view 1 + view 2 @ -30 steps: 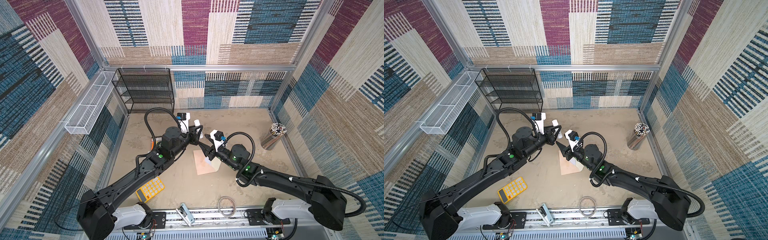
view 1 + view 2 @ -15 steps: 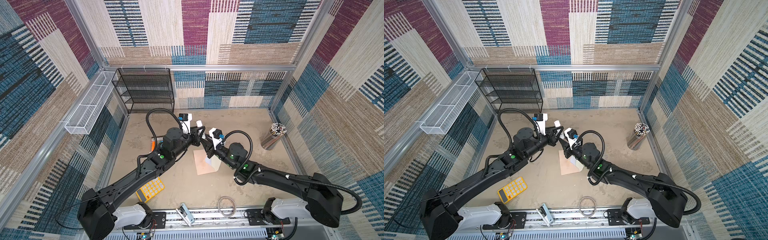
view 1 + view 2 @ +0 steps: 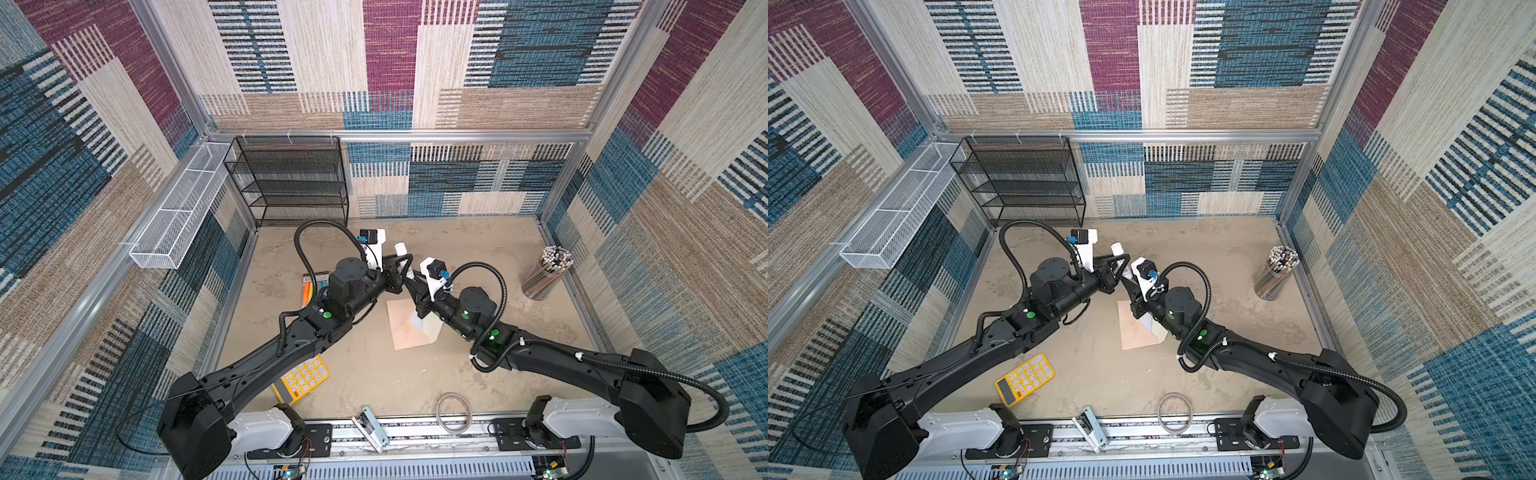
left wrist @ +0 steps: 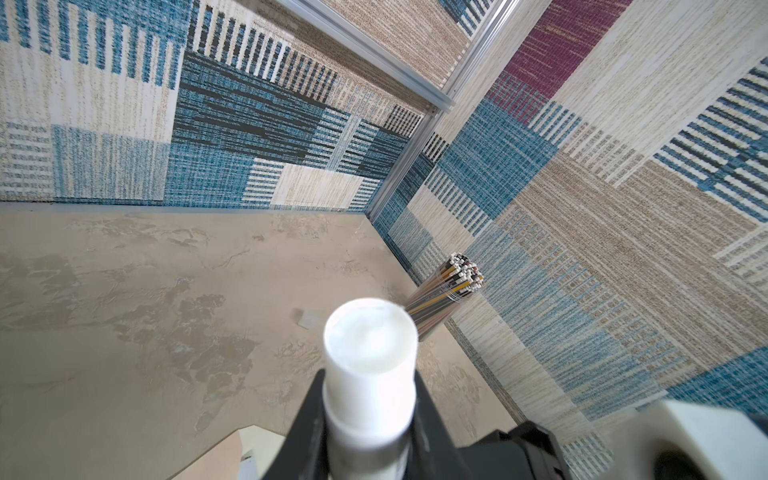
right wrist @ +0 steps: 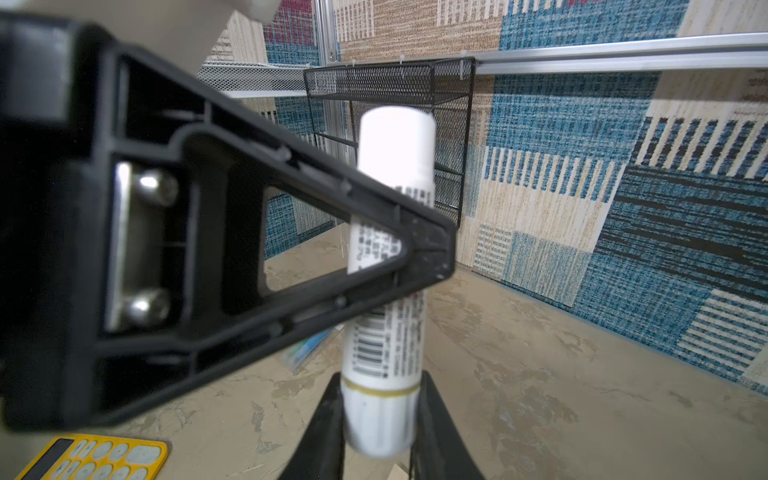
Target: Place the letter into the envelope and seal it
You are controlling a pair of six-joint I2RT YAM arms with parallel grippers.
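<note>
Right hand (image 5: 380,419): now close against left hand (image 4: 370,419), as before. Jaws: now clamped on glue stick (image 5: 395,141), formerly wide.

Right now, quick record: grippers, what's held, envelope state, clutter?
left gripper: shut on glue stick, mid-body
right gripper: shut on glue stick, banded end
glue stick: in the air, held by both
envelope: lying flat, flap open
letter: not clearly visible
clutter: calculator, pencil cup
</note>
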